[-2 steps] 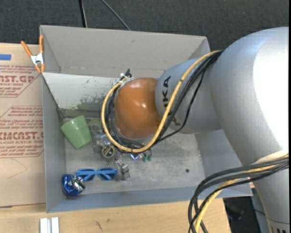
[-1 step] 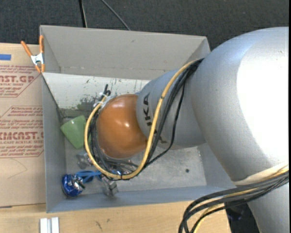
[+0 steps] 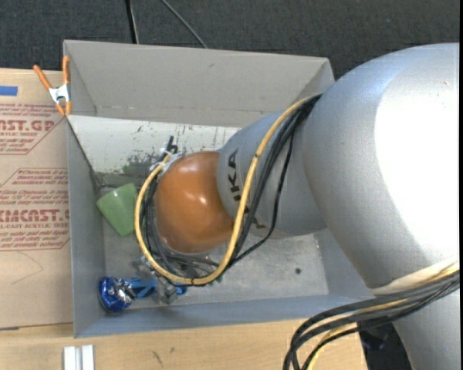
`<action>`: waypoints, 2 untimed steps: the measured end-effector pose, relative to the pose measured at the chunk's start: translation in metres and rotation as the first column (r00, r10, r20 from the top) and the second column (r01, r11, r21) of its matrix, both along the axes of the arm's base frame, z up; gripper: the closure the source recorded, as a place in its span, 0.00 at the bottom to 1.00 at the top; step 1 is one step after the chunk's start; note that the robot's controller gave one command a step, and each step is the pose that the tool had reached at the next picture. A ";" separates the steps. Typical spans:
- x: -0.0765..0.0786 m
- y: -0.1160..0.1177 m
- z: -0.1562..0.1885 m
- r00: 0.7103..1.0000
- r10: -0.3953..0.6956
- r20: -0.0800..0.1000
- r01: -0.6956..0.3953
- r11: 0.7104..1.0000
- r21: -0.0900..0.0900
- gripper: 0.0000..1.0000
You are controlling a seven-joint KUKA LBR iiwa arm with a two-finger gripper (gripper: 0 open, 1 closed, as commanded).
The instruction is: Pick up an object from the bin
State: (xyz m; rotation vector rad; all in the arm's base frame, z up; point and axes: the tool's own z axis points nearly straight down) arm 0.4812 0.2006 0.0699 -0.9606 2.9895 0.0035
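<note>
item 1, bin (image 3: 85, 230): grey metal, open top, sloping walls, floor scuffed with dark marks toward the back.

item 2, my arm (image 3: 386, 168): large, silver-grey, coming in from the right and bending down over the middle of the bin.

item 3, orange cover (image 3: 189, 203): round and glossy, on my wrist, over the floor left of centre. it hides most of what is below it.

item 4, cables (image 3: 204, 280): yellow and black, running down the arm and looping round the cover on its left and front sides.

item 5, my gripper (image 3: 163, 277): a few dark and metal parts show under the front edge of the cover, low over the floor near the front wall. whether it is spread, pressed together or pinching anything i cannot tell; the cover and cables are in the way.

item 6, green piece (image 3: 117, 206): pale green, smooth, rounded corners, lying on the floor by the left wall. its right edge sits just beside the cable loop and the cover.

item 7, blue thing (image 3: 114, 294): small, shiny, dark blue with bright glints, in the front left corner against the front wall. a thinner blue part runs right from it toward my gripper and ends just beside it. of the two things it is the nearer to the gripper. contact between them i cannot tell.
</note>
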 end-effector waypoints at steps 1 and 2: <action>0.014 0.015 0.120 0.998 0.056 0.009 -0.056 0.998 0.002 1.00; 0.022 0.019 0.220 0.999 0.052 0.011 -0.052 0.999 0.002 1.00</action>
